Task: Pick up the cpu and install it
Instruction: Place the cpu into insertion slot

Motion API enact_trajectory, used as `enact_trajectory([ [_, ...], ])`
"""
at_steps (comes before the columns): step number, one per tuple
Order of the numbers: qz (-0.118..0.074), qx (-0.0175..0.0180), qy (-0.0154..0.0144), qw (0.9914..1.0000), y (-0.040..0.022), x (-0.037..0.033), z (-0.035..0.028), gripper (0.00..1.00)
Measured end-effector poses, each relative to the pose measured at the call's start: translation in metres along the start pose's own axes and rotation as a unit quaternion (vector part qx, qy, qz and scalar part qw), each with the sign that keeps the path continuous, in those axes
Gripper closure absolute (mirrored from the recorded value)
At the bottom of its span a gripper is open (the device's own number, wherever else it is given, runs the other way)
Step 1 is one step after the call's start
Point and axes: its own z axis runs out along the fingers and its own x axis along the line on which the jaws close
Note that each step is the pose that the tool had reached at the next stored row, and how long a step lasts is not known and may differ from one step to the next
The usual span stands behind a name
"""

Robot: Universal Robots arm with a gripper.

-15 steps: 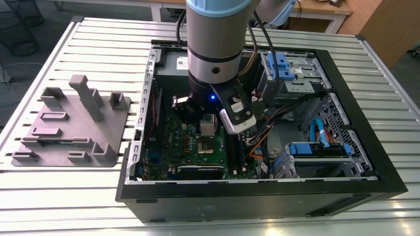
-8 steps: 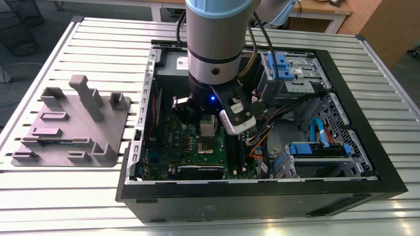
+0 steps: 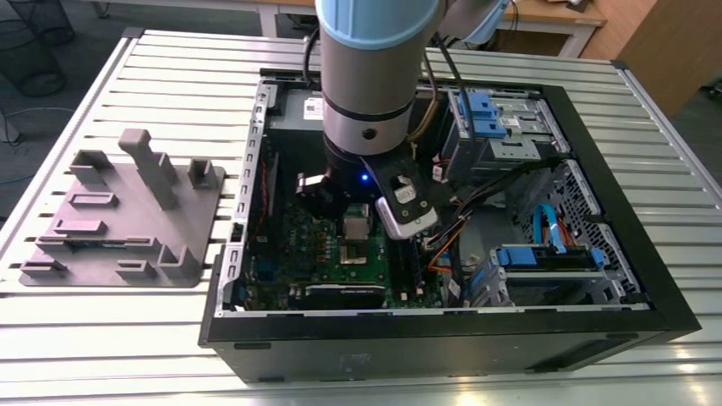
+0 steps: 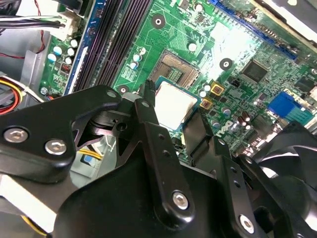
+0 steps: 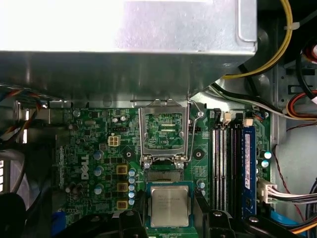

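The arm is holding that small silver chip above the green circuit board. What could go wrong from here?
The cpu seems pinched only by its thin edges in the end effector, so it might slip or tilt. The open socket looks offset from the cpu, not right under it; lowering off-centre could harm its contacts. The raised socket frame stands close, so a finger might knock it.

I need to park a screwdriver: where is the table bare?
Bare table borders the fixture tray on the camera's side and the case on the exterior view's right. Crowded: inside the case, where the hand holds the cpu.
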Motion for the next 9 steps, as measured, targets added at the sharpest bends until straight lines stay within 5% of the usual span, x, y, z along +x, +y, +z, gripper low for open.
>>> enact_trajectory([
  [9, 0.0, -0.0001, 0.0, 1.0, -0.0023, 0.0002, 0.0079, 0.53],
])
